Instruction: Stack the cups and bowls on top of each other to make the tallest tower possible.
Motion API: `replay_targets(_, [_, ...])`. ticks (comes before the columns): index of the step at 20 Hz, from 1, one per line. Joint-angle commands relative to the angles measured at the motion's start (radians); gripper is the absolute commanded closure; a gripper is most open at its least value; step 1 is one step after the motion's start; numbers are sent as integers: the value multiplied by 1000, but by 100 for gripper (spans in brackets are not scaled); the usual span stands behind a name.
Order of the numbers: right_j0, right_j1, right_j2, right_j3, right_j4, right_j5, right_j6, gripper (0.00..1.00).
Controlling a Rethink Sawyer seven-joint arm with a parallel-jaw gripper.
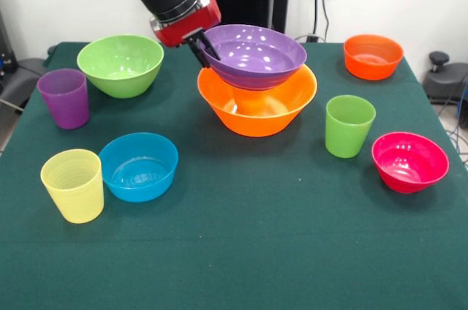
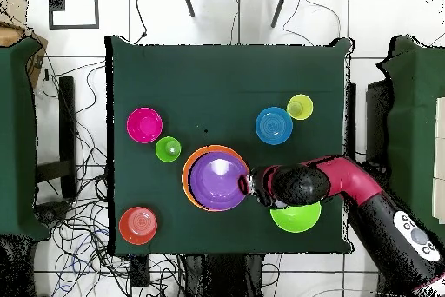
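Observation:
The wide purple bowl [image 1: 256, 54] is held above the large orange-yellow bowl [image 1: 256, 109] at the table's middle; both show in the overhead view, purple [image 2: 215, 181] over orange-yellow [image 2: 187, 176]. My gripper [image 1: 202, 48] [image 2: 247, 181] is at the purple bowl's rim, one finger inside and one outside, closed on it. Loose on the table are the light green bowl [image 1: 121, 65], blue bowl [image 1: 139, 166], pink-red bowl [image 1: 409, 161], orange-red bowl [image 1: 373, 55], purple cup [image 1: 64, 98], pale yellow cup [image 1: 73, 184] and green cup [image 1: 349, 126]. The orange cup is out of view.
The green cloth table [image 1: 241, 251] has open cloth along its front edge in the front view. The green cup stands close to the orange-yellow bowl's side. My arm [image 2: 348, 181] passes over the light green bowl [image 2: 295, 217] in the overhead view.

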Motion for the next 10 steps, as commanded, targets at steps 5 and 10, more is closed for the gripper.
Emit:
replay_targets(5, [55,10,-82,-45,-67,-36,-213,100])
replay_targets(10, [34,33,-76,-39,-51,-45,-232,100])
